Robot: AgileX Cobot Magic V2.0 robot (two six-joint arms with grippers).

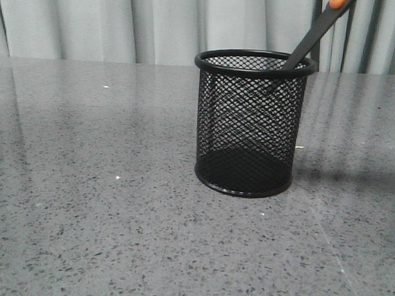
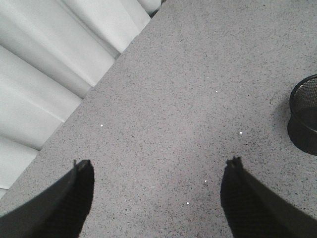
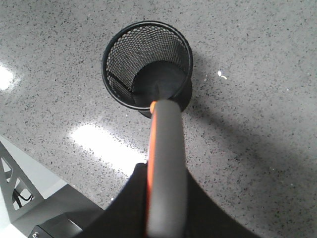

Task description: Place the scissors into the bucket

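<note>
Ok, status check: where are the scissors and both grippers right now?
Left gripper open, empty, off to the side. Right gripper shut on scissors, blades inside the bucket, tilted. Nothing in the way.

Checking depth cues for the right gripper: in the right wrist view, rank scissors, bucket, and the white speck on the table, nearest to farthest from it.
1. scissors: held in the right gripper, handle between the fingers, blades pointing down into the cup.
2. bucket: just past the scissor tips, upright on the table.
3. white speck: on the table beyond the bucket, off to its side.

Grey speckled stone table (image 1: 78, 234) carries the upright black mesh bucket (image 1: 249, 124)
</note>
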